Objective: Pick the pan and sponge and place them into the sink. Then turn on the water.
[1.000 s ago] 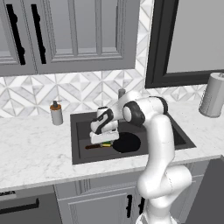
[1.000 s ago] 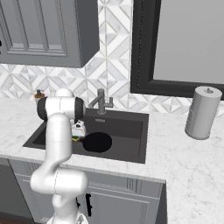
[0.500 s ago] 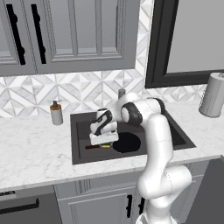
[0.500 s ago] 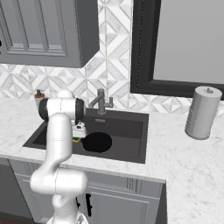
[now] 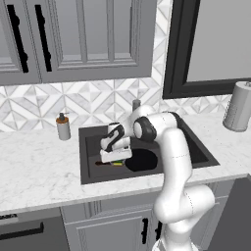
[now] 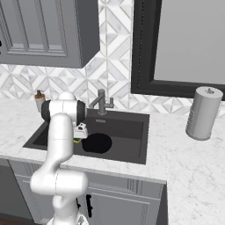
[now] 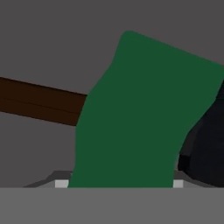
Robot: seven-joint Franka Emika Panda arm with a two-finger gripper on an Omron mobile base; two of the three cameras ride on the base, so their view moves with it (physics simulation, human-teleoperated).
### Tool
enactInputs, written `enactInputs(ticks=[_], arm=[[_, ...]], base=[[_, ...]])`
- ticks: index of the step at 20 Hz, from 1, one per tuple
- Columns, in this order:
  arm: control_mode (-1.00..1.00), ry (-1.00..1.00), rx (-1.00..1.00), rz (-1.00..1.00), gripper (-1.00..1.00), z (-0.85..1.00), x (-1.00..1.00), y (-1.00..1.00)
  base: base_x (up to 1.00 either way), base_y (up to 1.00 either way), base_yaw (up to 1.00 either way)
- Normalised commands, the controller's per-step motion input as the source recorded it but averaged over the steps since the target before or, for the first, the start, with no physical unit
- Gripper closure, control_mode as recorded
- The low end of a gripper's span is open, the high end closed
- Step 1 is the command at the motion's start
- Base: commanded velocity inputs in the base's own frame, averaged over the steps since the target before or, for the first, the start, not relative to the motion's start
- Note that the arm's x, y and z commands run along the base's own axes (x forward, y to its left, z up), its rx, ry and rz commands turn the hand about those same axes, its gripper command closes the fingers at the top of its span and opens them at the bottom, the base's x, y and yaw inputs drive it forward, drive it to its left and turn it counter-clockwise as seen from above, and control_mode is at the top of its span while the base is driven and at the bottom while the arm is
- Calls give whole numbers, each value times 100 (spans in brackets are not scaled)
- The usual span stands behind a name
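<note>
The black pan [image 5: 142, 160] lies flat on the floor of the dark grey sink [image 5: 196, 152], its reddish-brown handle [image 7: 39, 103] pointing left. My gripper [image 5: 113, 158] hangs low over that handle, shut on the green and yellow sponge [image 5: 116, 163]. Close up in the hand view, the sponge's [image 7: 144, 113] green face covers my fingertips, and the pan's rim [image 7: 208, 153] is at the right. From the right base view, the gripper [image 6: 80, 135] and sponge [image 6: 77, 140] sit just left of the pan [image 6: 96, 143]. No water is in view at the faucet [image 6: 102, 102].
A soap bottle [image 5: 62, 126] stands on the marble counter left of the sink. A grey paper towel roll [image 6: 201, 113] stands on the counter at the far right. Wall cabinets hang above the counter.
My gripper has sunk slightly lower into the sink with the sponge. The pan has shifted slightly to the left.
</note>
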Motion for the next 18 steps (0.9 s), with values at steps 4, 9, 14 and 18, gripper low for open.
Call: enactInputs(ticks=[4,9,14,18], arm=[[-100,1,0,0,-100,0,3,0],[-100,0,0,0,-100,10,0,-7],[-100,0,0,0,-100,66,-27,-11],[-100,0,0,0,-100,96,-43,-15]], base=[[0,0,0],[0,0,0],[0,0,0],[0,0,0]])
